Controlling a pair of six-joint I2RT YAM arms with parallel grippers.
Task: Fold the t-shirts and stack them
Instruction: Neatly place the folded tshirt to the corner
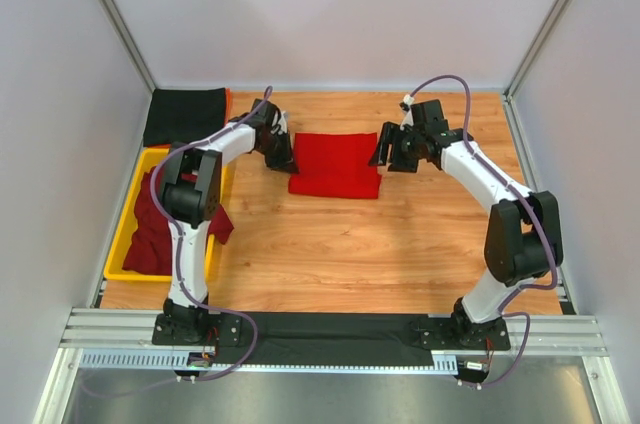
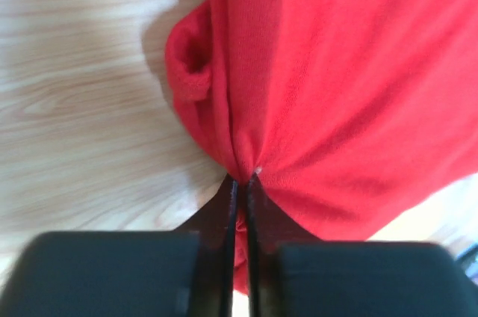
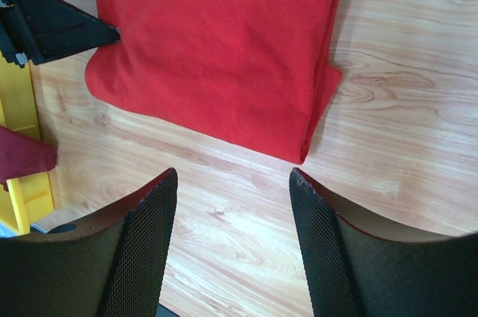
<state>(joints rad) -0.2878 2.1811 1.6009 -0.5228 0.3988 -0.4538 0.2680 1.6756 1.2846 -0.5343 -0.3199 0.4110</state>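
Shirts first: one red t-shirt [image 1: 335, 166] lies folded into a rectangle in the middle of the desk [image 1: 330, 254]. One black t-shirt [image 1: 185, 116] lies folded at the far left corner. A dark maroon heap [image 1: 155, 229] fills the one yellow tray [image 1: 122, 234] at the left edge and spills over its right rim. How many maroon shirts make up that heap cannot be told.

Two arms are in view. The left arm [image 1: 190, 194] reaches to the red t-shirt's left edge. The left jaws are pinched almost together on a fold of the red cloth, which puckers at their tips in the left wrist view. That view cuts the shirt off at the top and right. The right arm [image 1: 500, 204] is at the shirt's right side. The right jaws stand wide apart over bare wood, holding nothing, just off a corner of the folded shirt.

A thin orange strip [image 1: 229, 99] shows along the black t-shirt's right side, and what it belongs to is hidden.
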